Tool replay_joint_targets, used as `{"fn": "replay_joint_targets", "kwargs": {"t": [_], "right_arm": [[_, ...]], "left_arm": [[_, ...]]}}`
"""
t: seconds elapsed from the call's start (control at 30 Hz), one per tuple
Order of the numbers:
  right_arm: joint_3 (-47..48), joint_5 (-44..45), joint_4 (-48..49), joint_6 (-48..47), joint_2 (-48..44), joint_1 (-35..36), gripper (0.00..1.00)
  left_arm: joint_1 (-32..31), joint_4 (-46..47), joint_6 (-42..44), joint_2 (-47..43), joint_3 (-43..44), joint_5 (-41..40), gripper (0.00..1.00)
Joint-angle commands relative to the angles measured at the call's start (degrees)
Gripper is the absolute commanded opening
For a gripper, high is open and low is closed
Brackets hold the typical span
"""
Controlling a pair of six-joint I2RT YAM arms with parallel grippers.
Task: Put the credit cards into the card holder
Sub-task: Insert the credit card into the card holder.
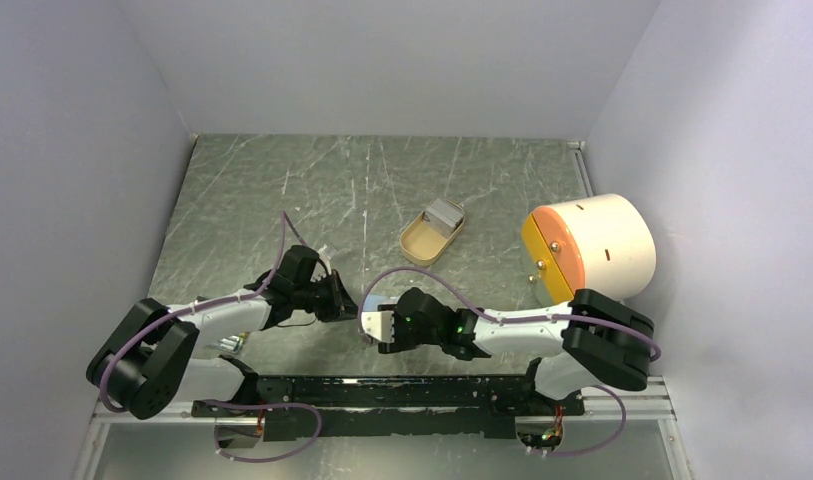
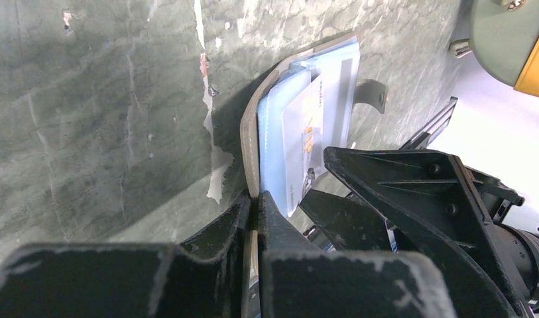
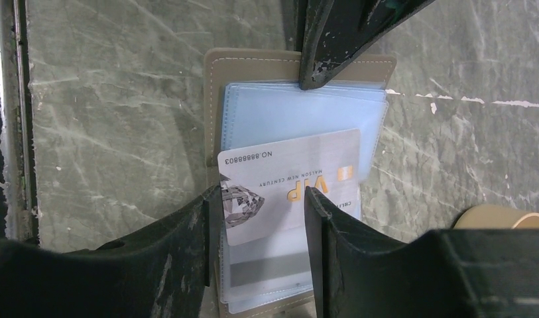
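The card holder (image 3: 253, 66) is held open over the table, tan cover down, pale blue sleeves (image 3: 299, 112) facing up. A white VIP credit card (image 3: 290, 179) rests slightly askew on the sleeves. Another card with a grey stripe (image 3: 280, 271) sits inside a sleeve. My left gripper (image 2: 255, 199) is shut on the holder's cover edge (image 2: 250, 152); its finger (image 3: 326, 40) shows at the top of the right wrist view. My right gripper (image 3: 260, 192) hovers over the VIP card, jaws apart, one finger on either side of the card's diamond end. Both grippers (image 1: 344, 300) (image 1: 370, 325) meet near the table's front.
A tan oval tray (image 1: 432, 235) with a grey item sits mid-table. A big cream cylinder with an orange face (image 1: 592, 250) stands at the right wall. Small silver sticks (image 1: 227, 345) lie under the left arm. The black rail (image 1: 402, 385) runs along the near edge.
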Motion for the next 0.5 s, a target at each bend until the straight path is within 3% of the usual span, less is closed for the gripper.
{"fn": "replay_joint_targets", "kwargs": {"t": [0.0,0.3,0.47], "right_arm": [[1.5,1.9,3.0,1.2,0.8,-0.2,0.51],[2.3,2.4,2.8,5.4,1.2,-0.1,0.57],[5.6,2.5,-4.7,14.1,0.9,-0.2,0.61]], "left_arm": [[0.2,1.5,0.7,0.5,-0.7,2.0,0.09],[0.2,1.6,0.6,0.4,-0.7,2.0,0.09],[0.2,0.2,0.9,-0.1,-0.4,0.8,0.09]]}}
